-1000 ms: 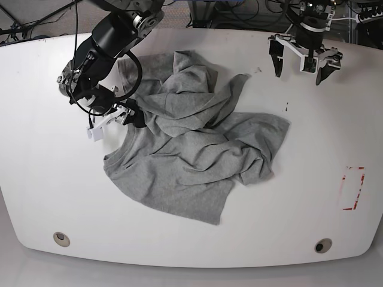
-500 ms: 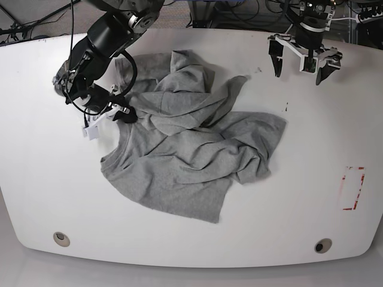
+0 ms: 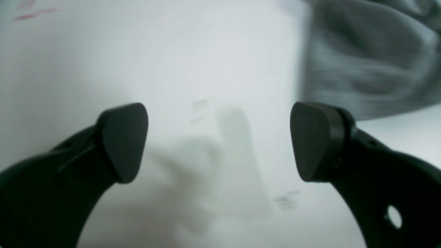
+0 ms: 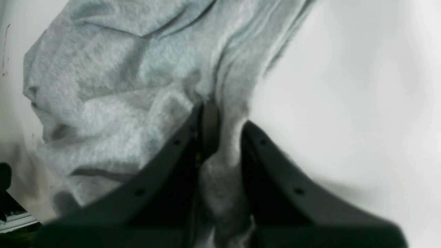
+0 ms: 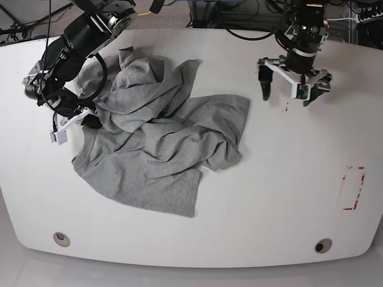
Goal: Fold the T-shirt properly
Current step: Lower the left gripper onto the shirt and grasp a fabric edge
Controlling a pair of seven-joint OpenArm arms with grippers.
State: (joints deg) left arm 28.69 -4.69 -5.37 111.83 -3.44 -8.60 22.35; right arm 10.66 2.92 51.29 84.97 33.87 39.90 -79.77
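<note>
Your T-shirt (image 5: 155,143) is a soft heather-grey knit, crumpled into deep folds and ridges, lying on the table's left half between the far edge and the near one. No lettering shows on the sides facing up. One straight hem corner points toward the near edge, and a rumpled bunch rises toward the far edge.

Your right gripper (image 5: 84,119) is clamped on a pinch of the T-shirt at its left side; in the right wrist view the dark matte fingers (image 4: 275,172) squeeze a narrow rope of cloth between them. Your left gripper (image 5: 290,84) hovers near the table's far right part with its jaws spread wide, nothing between them; its rounded black pads (image 3: 125,141) are over bare tabletop, with the shirt's edge off to one side.

The table (image 5: 287,197) is smooth, white and glossy, with rounded corners. You can see a red dashed rectangle (image 5: 353,188) near its right edge and two small round fittings (image 5: 323,246) close to the near edge. Beyond the far edge are dark cables (image 5: 239,9).
</note>
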